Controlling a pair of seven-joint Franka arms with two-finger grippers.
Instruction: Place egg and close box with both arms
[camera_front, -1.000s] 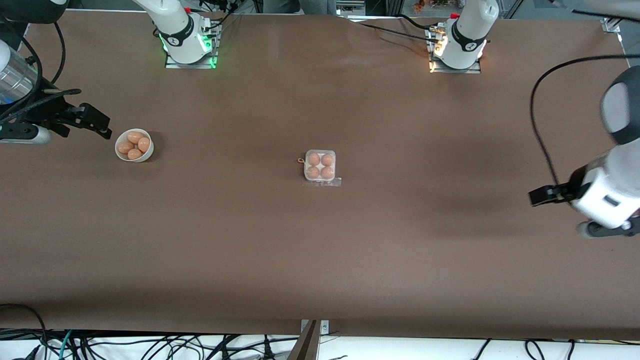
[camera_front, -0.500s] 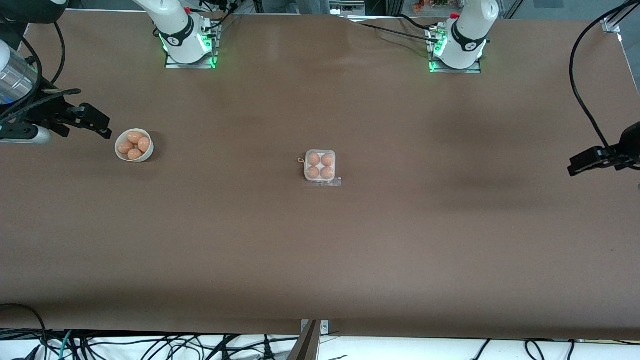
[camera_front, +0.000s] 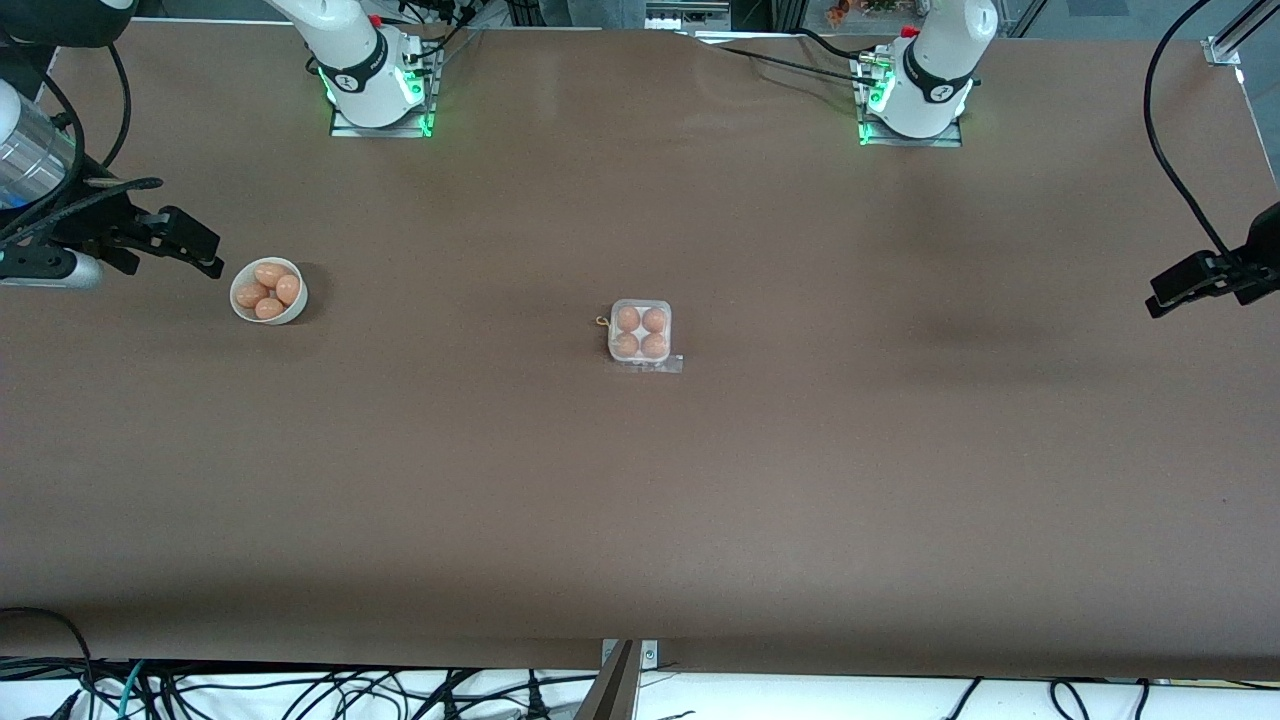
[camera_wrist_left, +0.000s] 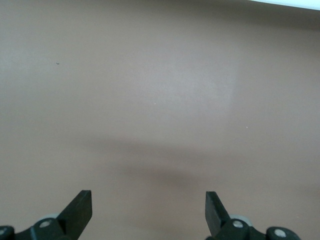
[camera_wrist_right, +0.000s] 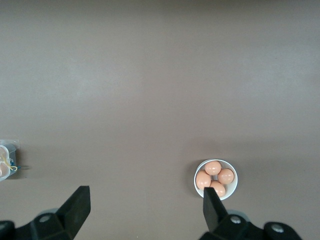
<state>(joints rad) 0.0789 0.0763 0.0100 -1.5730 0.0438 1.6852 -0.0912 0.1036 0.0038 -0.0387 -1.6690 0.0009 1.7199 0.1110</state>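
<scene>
The box (camera_front: 640, 335), a small clear carton, sits at the middle of the table with an egg (camera_front: 628, 319) in each of its four cells. A thin clear flap shows on its side nearer the camera, and I cannot tell whether the lid is fully shut. One edge of the box shows in the right wrist view (camera_wrist_right: 4, 161). My right gripper (camera_front: 200, 250) is open and empty, above the table beside the white bowl (camera_front: 234, 296) at the right arm's end. My left gripper (camera_front: 1175, 290) is open and empty over bare table at the left arm's end.
The round white bowl holds several more eggs (camera_front: 270, 273) and also shows in the right wrist view (camera_wrist_right: 231, 189). The two arm bases (camera_front: 375, 85) (camera_front: 915, 95) stand along the table edge farthest from the camera. Cables (camera_front: 300, 690) hang below the table edge nearest the camera.
My left arm has swung away from the table's middle toward its own end, its gripper ending higher in the view. The right arm, box and bowl have not moved.
</scene>
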